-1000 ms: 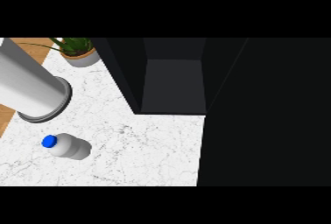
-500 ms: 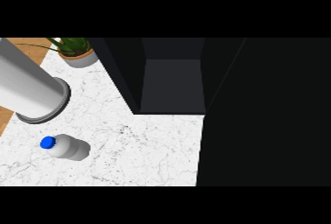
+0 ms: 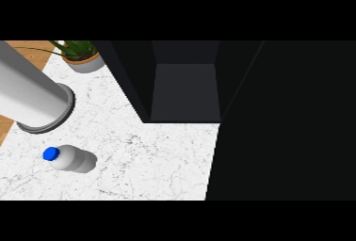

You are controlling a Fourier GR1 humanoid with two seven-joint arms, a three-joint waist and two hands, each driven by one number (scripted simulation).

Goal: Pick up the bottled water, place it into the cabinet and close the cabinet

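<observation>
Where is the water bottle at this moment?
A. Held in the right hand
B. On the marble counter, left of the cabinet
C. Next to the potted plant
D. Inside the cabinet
B: the water bottle with its blue cap sits on the white marble counter, left of the dark open cabinet, with no hand on it.

The potted plant (image 3: 82, 55) is cut off by the top of the view, so only its pot and lower leaves show. A grey cylinder (image 3: 31, 100) runs out past the left edge; what it is cannot be told. The open cabinet (image 3: 185, 92) is dark inside, its depth unreadable, and the black panel (image 3: 285, 122) to its right fills the rest of the view, its outline lost.
</observation>
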